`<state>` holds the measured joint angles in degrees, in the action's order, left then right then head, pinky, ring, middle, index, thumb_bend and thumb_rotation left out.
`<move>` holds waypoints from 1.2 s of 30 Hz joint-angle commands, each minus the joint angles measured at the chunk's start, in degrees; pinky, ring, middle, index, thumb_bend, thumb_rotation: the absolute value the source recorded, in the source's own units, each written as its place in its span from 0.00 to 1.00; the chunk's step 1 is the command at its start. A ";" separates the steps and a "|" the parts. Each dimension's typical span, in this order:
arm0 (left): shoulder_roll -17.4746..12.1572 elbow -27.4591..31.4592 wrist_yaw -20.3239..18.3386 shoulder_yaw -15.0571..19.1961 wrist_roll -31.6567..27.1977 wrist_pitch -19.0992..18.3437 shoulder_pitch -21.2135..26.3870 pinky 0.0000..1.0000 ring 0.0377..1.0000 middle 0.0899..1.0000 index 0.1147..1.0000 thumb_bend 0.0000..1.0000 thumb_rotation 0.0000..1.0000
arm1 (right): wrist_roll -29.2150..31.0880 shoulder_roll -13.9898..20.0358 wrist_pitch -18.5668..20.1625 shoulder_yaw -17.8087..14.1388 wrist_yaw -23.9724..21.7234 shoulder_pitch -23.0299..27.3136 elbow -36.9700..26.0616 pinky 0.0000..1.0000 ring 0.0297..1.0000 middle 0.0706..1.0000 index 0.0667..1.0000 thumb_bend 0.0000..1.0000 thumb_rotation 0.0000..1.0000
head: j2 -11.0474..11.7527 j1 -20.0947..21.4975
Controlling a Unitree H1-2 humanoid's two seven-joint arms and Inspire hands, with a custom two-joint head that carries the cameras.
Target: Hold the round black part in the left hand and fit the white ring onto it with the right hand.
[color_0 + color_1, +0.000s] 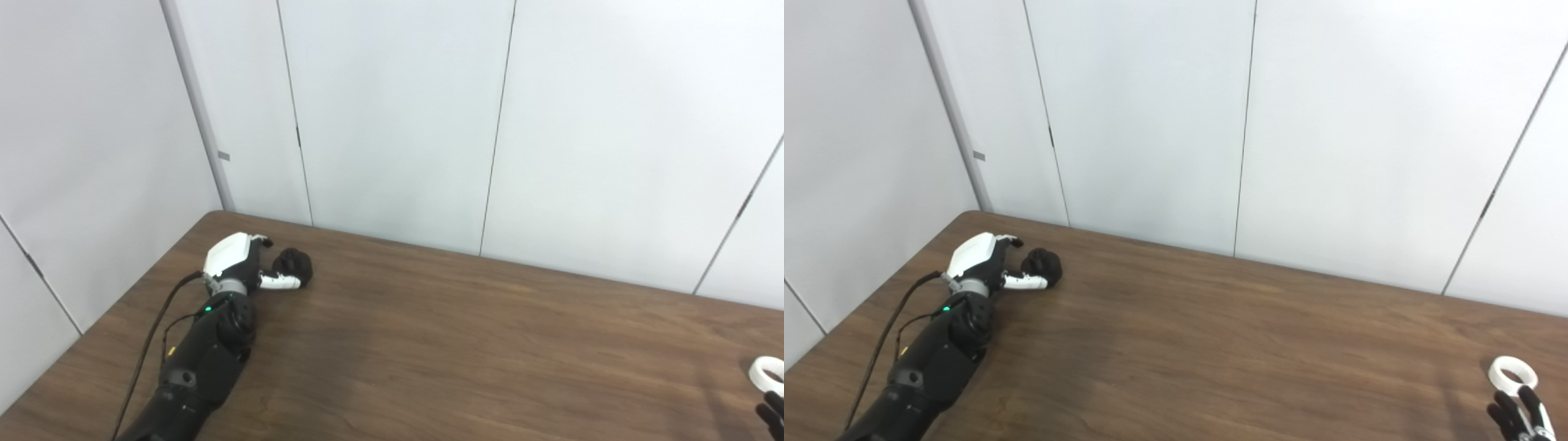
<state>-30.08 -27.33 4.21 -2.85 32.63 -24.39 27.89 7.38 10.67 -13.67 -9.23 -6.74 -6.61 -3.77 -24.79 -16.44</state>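
Observation:
The round black part lies on the wooden table near its far left corner. My left hand rests on the table just left of it, fingers apart. The white thumb touches the part's near side and the other fingers stop short of it, not closed on it. The white ring lies flat at the table's right side. Only the dark fingertips of my right hand show at the bottom right corner, spread apart, just short of the ring and holding nothing.
White wall panels stand directly behind the table's far edge and along its left side. A black cable trails beside my left forearm. Bare brown tabletop stretches between the two hands.

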 commanded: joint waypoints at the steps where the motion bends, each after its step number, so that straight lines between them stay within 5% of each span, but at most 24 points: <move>1: -2.35 0.41 0.78 0.10 0.16 0.28 3.10 1.00 1.00 0.94 0.81 0.92 0.35 | 0.36 -2.62 -0.27 1.52 0.13 -4.09 4.08 1.00 0.93 0.93 0.99 0.47 1.00 | -0.03 -0.07; 13: -0.78 -0.24 -1.72 1.15 -5.32 -0.88 4.69 1.00 1.00 0.94 0.76 0.94 0.35 | -0.79 -2.63 0.08 1.53 0.58 -4.59 3.40 1.00 0.92 0.92 0.98 0.48 1.00 | -0.30 0.32; 36: -0.87 -1.27 -0.82 -0.14 -5.74 -1.65 5.28 1.00 1.00 0.93 0.75 0.89 0.30 | 0.13 -2.75 0.30 1.53 0.14 -4.64 3.02 1.00 0.92 0.93 0.98 0.49 1.00 | -0.62 0.28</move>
<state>-29.14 -29.16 1.95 -3.18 25.93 -26.28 30.24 6.44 10.53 -13.56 -9.10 -6.66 -7.06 -4.33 -25.31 -16.08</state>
